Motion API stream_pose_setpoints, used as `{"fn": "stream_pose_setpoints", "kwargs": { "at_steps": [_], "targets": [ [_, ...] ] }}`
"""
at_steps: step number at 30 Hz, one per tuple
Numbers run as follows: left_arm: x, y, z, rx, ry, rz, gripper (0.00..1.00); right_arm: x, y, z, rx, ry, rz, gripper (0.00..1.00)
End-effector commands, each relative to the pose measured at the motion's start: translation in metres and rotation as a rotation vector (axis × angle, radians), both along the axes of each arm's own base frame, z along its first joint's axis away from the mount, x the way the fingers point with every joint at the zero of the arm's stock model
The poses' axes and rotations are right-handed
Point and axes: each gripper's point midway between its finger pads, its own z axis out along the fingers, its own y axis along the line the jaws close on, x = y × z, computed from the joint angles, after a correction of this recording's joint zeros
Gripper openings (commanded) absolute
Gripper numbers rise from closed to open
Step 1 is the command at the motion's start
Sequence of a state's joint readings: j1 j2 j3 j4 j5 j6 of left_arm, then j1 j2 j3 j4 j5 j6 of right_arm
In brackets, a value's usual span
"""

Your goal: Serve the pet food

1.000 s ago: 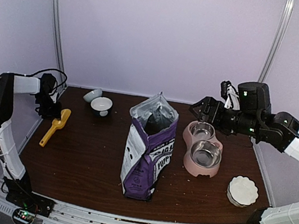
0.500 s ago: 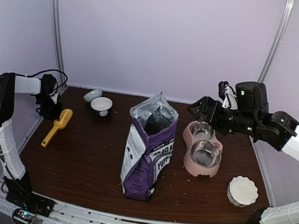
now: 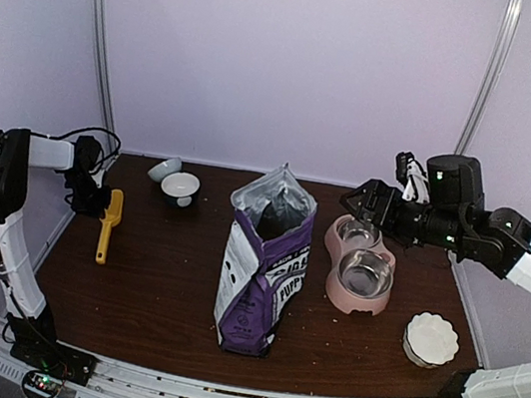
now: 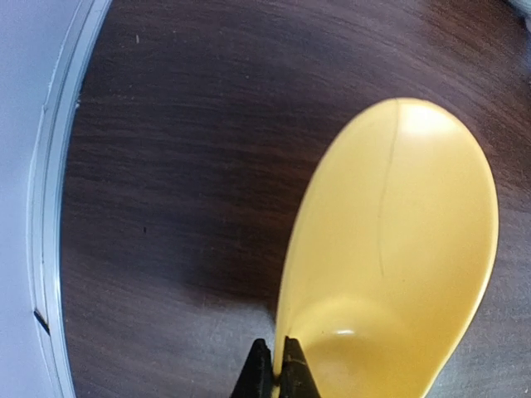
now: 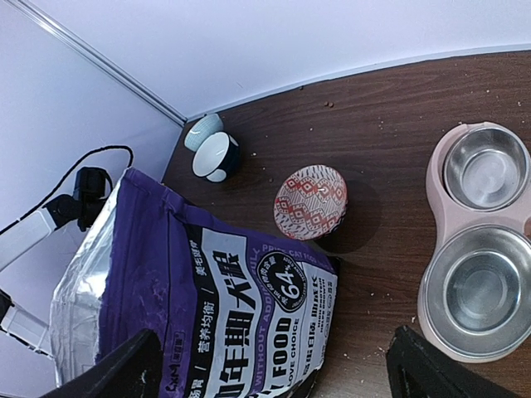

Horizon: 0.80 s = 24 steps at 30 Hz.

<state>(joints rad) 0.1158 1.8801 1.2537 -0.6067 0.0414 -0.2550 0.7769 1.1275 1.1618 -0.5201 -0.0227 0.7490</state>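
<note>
Serving barely begun: yellow plastic scoop (image 4: 398, 249) gripped, nothing dished.
Left gripper (image 4: 274, 369) pinched tight on the scoop's rim. Right gripper (image 3: 360, 198) wide, empty, above pink double feeder (image 3: 361, 265), whose bowls are bare. Brown kibble unseen, judged inside tall purple foil bag (image 3: 258, 279), well right of the scoop. Its high walls may hamper dipping.

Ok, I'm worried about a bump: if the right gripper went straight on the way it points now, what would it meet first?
Probably the upright purple foil puppy-food bag, which lies straight ahead of the open right gripper in its wrist view. Depth is unclear, so take this as likely, not certain.
</note>
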Motion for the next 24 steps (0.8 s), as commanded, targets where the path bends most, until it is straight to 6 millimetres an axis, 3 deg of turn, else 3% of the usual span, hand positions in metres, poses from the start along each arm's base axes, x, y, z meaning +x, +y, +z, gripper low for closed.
{"fn": "stream_pose_setpoints", "kwargs": {
  "at_steps": [1,8,11,16,20,24],
  "targets": [
    [-0.004,-0.004,0.036,0.003,-0.085,0.020,0.00,0.000,-0.011,0.008,0.019,-0.028,-0.039,0.96],
    [-0.056,-0.020,0.089,-0.077,-0.216,0.080,0.00,-0.003,-0.018,0.010,0.010,-0.048,-0.045,0.96],
    [-0.073,-0.039,0.116,-0.133,-0.289,0.083,0.00,-0.006,-0.014,0.014,0.029,-0.070,-0.018,0.95],
    [-0.087,-0.100,0.181,-0.248,-0.457,0.042,0.00,-0.017,0.005,0.037,0.080,-0.148,0.061,0.93],
    [-0.098,-0.153,0.241,-0.450,-0.622,0.025,0.00,-0.036,0.026,0.058,0.068,-0.229,0.117,0.93],
    [-0.110,-0.194,0.296,-0.679,-0.732,0.020,0.00,-0.048,0.048,0.072,0.115,-0.284,0.160,0.93]
  ]
}}
